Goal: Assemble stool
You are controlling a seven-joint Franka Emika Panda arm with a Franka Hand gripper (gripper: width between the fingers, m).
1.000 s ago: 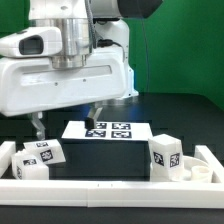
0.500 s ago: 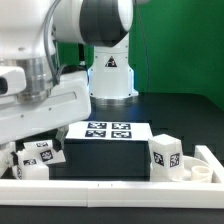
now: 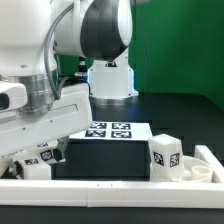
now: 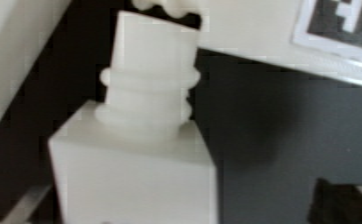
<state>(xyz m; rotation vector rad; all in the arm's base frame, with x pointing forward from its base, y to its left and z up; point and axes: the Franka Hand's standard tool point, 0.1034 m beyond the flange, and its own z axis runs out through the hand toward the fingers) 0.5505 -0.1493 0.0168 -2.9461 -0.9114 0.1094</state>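
A white stool leg [image 4: 139,150] with a ribbed stub on one end fills the wrist view. It is the tagged leg [image 3: 42,157] lying at the exterior view's left, by the frame rail. My gripper [image 4: 192,212] has come down over it and is open. A dark fingertip [image 4: 347,205] stands apart from one side of the leg, and the other finger is only just in frame at the opposite side. In the exterior view the arm's body hides most of my gripper [image 3: 33,160]. A second tagged leg [image 3: 165,154] stands upright at the right. The disc seat shows beside it.
The marker board [image 3: 108,130] lies in the middle behind bare black table top, and a third tagged leg's edge shows in the wrist view [image 4: 276,52]. White frame rails run along the front [image 3: 110,186] and the right [image 3: 214,160]. The disc seat lies by the right rail.
The arm has swung to the exterior view's left and come down, bringing my gripper from above the marker board to the left leg.
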